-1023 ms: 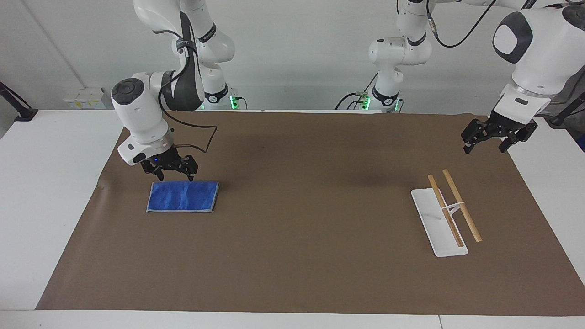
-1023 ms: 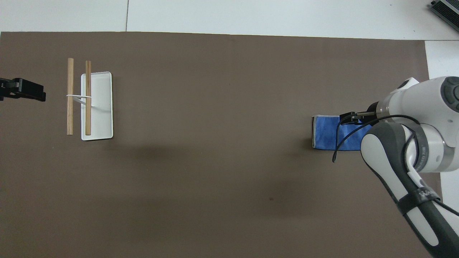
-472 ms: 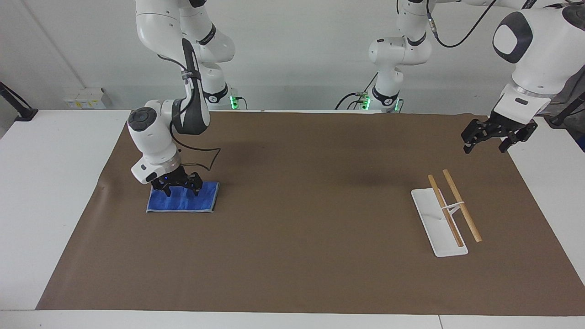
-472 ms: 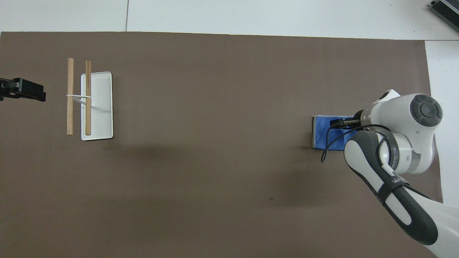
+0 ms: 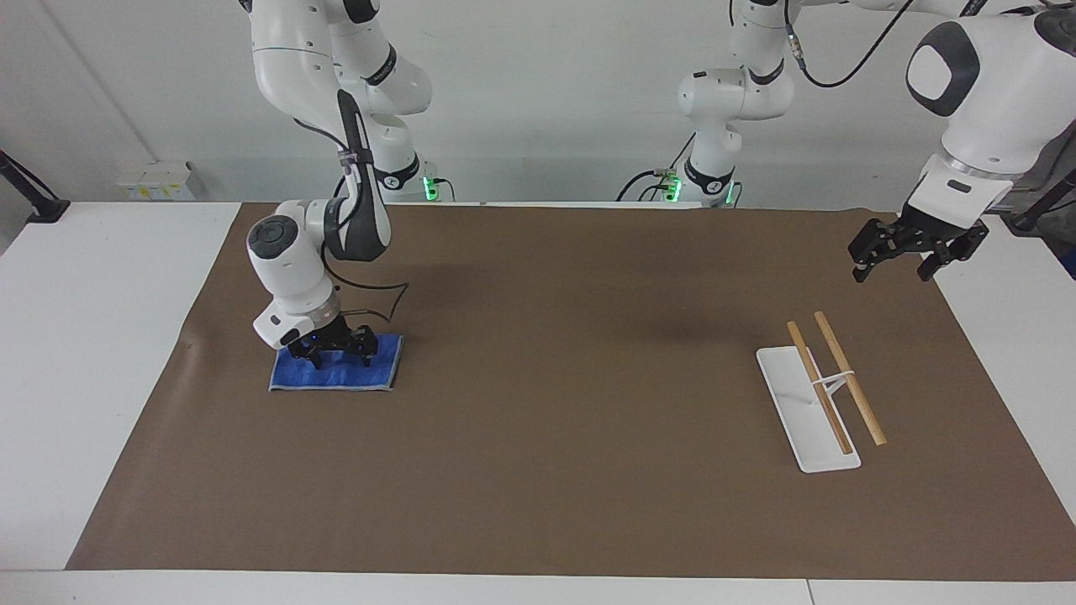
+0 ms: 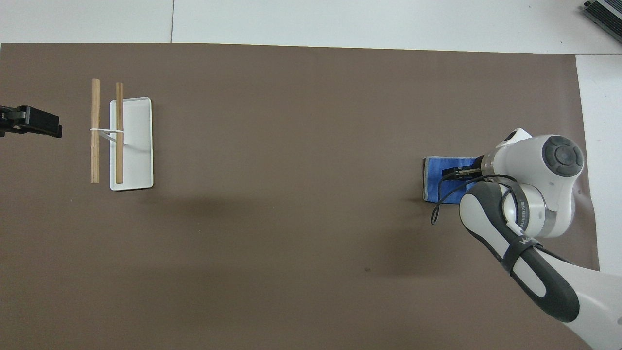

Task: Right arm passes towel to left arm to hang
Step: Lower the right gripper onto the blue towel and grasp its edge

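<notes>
The tabletop (image 5: 101, 353) carries a large brown mat (image 5: 546, 403), and everything in play sits on that mat. In the overhead view the right arm (image 6: 529, 194) enters from about five o'clock and bends down over the towel (image 5: 370, 374), which lies flat and folded at the three o'clock edge of the mat, toward the right arm's end. The right gripper (image 5: 332, 351) is low over the towel's middle, jaws apart and straddling the cloth; whether the tips touch it I cannot tell.

By my reading the task has barely begun: the towel is not yet lifted, and the grasp, the hand-over and the hanging are all left.

The left arm (image 5: 983, 92) waits, its left gripper (image 5: 895, 256) up over the mat's nine o'clock edge in the overhead view, jaws apart and empty.

The rack (image 6: 121, 133), a white base with two wooden rails, stands near that gripper, well apart from the towel. Nothing lies between them to block a pass.
</notes>
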Motion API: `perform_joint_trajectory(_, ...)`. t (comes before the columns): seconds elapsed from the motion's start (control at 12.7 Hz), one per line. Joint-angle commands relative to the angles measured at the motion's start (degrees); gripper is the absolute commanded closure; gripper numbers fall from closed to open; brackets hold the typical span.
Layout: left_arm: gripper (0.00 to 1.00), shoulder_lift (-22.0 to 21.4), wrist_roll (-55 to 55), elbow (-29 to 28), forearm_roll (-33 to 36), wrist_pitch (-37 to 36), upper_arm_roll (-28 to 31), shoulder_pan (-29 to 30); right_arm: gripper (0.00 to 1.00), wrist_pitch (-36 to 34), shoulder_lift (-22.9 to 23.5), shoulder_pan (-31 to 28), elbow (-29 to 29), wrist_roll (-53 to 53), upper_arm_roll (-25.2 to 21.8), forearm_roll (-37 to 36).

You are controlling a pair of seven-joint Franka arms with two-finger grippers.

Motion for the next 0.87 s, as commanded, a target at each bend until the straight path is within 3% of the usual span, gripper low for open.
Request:
perform_joint_trajectory(0.0, 0.0, -1.6, 0.3, -1.9, -0.9, 0.4, -0.1, 0.4, 0.73, 1.3, -0.5, -0.7, -1.2, -1.1, 0.5, -0.5)
perform_joint_trajectory(0.08, 0.0, -1.6, 0.3, -1.9, -0.9, 0.4, -0.1, 0.4, 0.95, 1.2, -0.5, -0.7, -1.2, -0.8, 0.5, -0.5)
perform_joint_trajectory(0.16, 0.0, -1.6, 0.3, -1.9, -0.9, 0.4, -0.1, 0.4, 1.0, 1.2, -0.5, -0.7, -1.2, -0.7, 0.4, -0.5)
perform_joint_trajectory(0.79, 0.0, -1.6, 0.3, -1.9, -0.9, 0.4, -0.1, 0.4, 1.0, -3.7, -4.9, 1.3, -0.7, 1.7, 1.1, 0.4)
